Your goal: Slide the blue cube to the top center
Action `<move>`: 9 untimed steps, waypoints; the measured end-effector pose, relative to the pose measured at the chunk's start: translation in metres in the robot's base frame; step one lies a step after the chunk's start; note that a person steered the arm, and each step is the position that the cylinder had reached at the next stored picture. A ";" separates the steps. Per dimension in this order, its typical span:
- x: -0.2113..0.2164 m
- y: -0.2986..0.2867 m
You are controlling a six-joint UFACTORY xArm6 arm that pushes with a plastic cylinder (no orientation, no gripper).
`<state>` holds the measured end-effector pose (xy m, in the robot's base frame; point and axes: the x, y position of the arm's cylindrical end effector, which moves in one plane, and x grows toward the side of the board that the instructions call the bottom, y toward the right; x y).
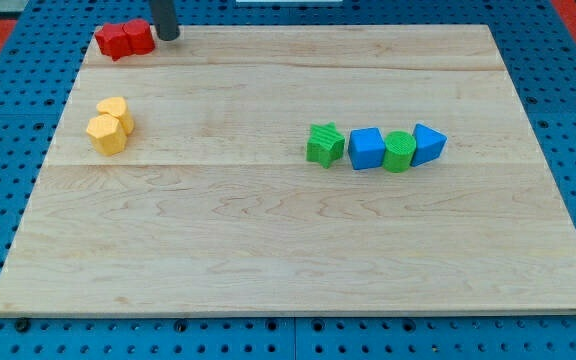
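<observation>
The blue cube (366,149) sits right of the board's centre, in a row of blocks. On its left is a green star-shaped block (324,144), on its right a green cylinder (399,151), then a blue triangular block (428,144). They touch or nearly touch each other. My tip (167,36) is at the view's top left, just right of the red blocks and far from the blue cube.
Two red blocks (125,40) lie together at the top left corner, next to my tip. Two yellow blocks (110,125) lie together at the left. The wooden board (288,260) rests on a blue pegboard surface.
</observation>
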<state>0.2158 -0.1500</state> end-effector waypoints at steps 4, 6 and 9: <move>0.170 0.093; 0.281 0.156; 0.245 0.245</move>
<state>0.4609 0.0954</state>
